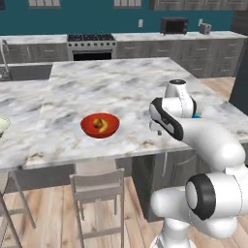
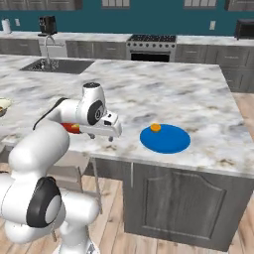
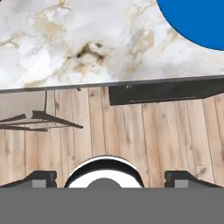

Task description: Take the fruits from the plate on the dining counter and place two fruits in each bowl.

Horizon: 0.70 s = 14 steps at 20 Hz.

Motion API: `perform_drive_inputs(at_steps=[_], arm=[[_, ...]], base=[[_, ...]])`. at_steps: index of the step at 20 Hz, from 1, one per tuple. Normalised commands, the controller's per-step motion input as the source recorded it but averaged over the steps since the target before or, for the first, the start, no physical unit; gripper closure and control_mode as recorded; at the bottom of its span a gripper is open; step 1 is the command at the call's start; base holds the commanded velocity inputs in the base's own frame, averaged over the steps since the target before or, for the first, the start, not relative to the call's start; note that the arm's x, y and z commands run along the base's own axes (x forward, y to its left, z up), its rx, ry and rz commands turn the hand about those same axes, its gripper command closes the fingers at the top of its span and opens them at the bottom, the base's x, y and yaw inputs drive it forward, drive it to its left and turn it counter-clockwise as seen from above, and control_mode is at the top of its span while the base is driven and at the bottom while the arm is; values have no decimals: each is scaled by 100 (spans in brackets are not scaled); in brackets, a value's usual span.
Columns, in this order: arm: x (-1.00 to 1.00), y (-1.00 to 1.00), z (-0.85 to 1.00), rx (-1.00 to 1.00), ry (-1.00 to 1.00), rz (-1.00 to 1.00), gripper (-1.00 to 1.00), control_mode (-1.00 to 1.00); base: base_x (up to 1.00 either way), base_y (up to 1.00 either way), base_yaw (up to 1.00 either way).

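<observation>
My jaws (image 2: 110, 137) hang spread wide and empty, over the tabletop (image 2: 163, 94) edge beside the blue plate (image 2: 166, 140). One orange fruit (image 2: 156, 127) remains there. It's round; a careless close could roll it off the plate.

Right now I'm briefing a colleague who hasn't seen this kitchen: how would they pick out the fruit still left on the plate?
Find the large white-grey veined marble island counter, then the flat round bright blue plate near its front edge. The small round orange fruit sits at the plate's far rim, alone there, unlike the fruits in the glossy red bowl.
</observation>
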Motion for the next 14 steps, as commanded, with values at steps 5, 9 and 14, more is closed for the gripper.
perform_drive_inputs(at_steps=[5,9,14], arm=[[0,0,0,0,0,0,-100,100],[0,0,0,0,0,0,-100,100],[0,0,0,0,0,0,-100,100]], base=[[17,-100,0],[51,-86,0],[69,-12,3]])
